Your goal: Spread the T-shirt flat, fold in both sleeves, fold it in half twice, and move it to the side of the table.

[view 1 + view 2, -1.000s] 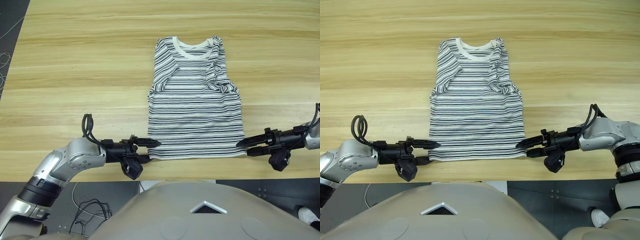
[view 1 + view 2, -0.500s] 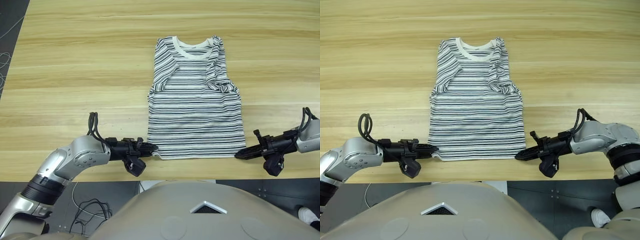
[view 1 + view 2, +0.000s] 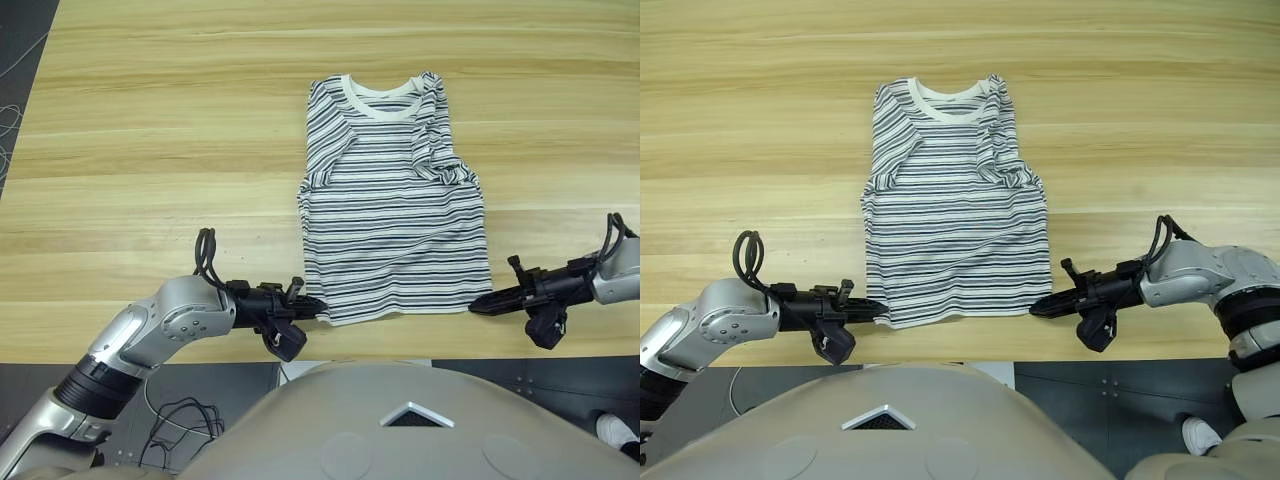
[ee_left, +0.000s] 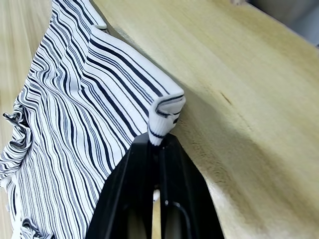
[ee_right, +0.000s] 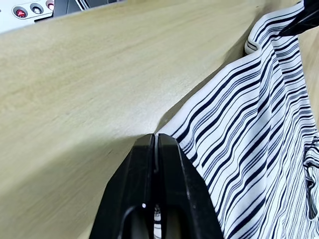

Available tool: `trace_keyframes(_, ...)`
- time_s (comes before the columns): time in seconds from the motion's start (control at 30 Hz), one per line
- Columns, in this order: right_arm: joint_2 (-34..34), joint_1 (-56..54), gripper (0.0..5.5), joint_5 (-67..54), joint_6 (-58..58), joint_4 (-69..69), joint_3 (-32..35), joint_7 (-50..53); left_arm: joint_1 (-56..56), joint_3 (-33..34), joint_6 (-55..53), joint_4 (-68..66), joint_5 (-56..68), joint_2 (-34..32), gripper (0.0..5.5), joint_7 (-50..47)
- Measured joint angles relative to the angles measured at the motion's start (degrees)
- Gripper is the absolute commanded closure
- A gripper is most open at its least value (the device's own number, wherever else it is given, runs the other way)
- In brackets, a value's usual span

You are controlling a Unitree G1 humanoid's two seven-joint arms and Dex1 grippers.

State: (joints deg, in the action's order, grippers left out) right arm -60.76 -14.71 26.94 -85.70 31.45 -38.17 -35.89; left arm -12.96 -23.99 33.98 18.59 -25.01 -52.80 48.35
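— What are your grippers holding?
— My left gripper (image 3: 318, 308) is by the front edge of the table (image 3: 150, 150). Its fingers pinch the near-left hem corner of the T-shirt (image 3: 390, 200), and a small curl of striped cloth stands up from the tips. My right gripper (image 3: 476, 308) is at the near-right corner, fingers pressed together where the hem runs into them.
— And the shirt itself?
— It lies on the wood between my arms, hem toward me. Farther back both sleeves are tucked in over the chest, the right one bunched. The cream collar (image 3: 378, 90) lies farthest from me.
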Motion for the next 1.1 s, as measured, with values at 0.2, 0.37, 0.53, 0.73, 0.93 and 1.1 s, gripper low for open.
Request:
trace_keyframes(0.2,-5.3,1.2,5.40,-22.9,15.6,-13.6,-7.8,-9.5,1.5,5.9,-13.7,1.5,11.7,-1.8,5.37,5.4)
trace_keyframes(0.37,-7.5,2.2,5.40,-41.9,30.8,-25.4,-8.1,-21.9,2.1,9.3,-26.9,4.9,27.7,-3.4,5.37,12.4)
trace_keyframes(0.53,-7.7,4.1,5.40,-49.9,40.2,-30.4,-3.7,-30.9,1.6,10.2,-30.4,6.9,32.7,-3.4,5.37,14.0)
trace_keyframes(0.73,-9.6,7.3,5.40,-58.4,56.8,-38.5,2.4,-39.4,-0.5,13.0,-35.6,12.6,40.1,-6.2,5.37,18.0)
trace_keyframes(0.93,-11.2,9.9,5.40,-66.8,73.7,-46.0,10.1,-45.2,-0.6,17.4,-38.7,14.9,45.1,-9.6,5.37,21.9)
trace_keyframes(1.1,-11.1,11.8,5.40,-68.1,83.1,-48.7,14.5,-48.6,-3.3,19.7,-38.9,16.3,46.3,-12.4,5.37,25.3)
